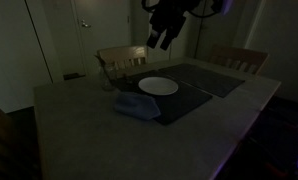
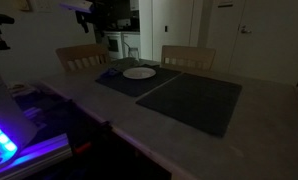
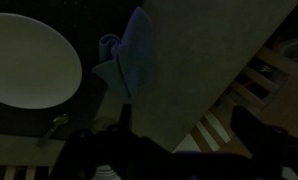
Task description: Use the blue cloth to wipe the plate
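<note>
The room is dark. A white plate (image 1: pixel 158 86) lies on a dark placemat (image 1: pixel 184 100) on the table. The blue cloth (image 1: pixel 137 107) lies crumpled right beside the plate, partly on the mat's edge. My gripper (image 1: pixel 161 38) hangs high above the plate, open and empty. In the wrist view the plate (image 3: pixel 24 60) is at the left and the cloth (image 3: pixel 139 55) at the top middle, both far below the spread fingers (image 3: pixel 189 125). In an exterior view the plate (image 2: pixel 139 72) shows at the far end of the table, with the arm (image 2: pixel 89 12) above it.
A second dark placemat (image 1: pixel 217 78) lies next to the first. Wooden chairs (image 1: pixel 124 60) (image 1: pixel 239 58) stand at the table's far side. A small clear object (image 1: pixel 73 76) sits near the table's corner. A device lit blue (image 2: pixel 1 140) stands beside the table.
</note>
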Controlling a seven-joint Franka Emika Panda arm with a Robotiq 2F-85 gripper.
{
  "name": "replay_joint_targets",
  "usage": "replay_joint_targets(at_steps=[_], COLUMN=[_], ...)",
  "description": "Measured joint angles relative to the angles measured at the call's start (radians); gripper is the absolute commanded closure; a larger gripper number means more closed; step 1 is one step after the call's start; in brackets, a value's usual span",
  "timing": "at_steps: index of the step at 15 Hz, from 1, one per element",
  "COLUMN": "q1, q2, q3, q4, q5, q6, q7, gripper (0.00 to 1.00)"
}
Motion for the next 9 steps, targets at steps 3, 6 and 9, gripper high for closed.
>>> replay_joint_targets(at_steps=[3, 6, 9], q1=[-0.001, -0.003, -0.045], q2=[0.047, 0.141, 0.262], q3=[-0.001, 0.006, 0.045], q4=[0.045, 0.119, 0.188], q5=[0.022, 0.08, 0.054], q6=[0.0, -0.002, -0.004], q7=[-0.098, -0.254, -0.313], gripper=[0.0, 0.0, 0.0])
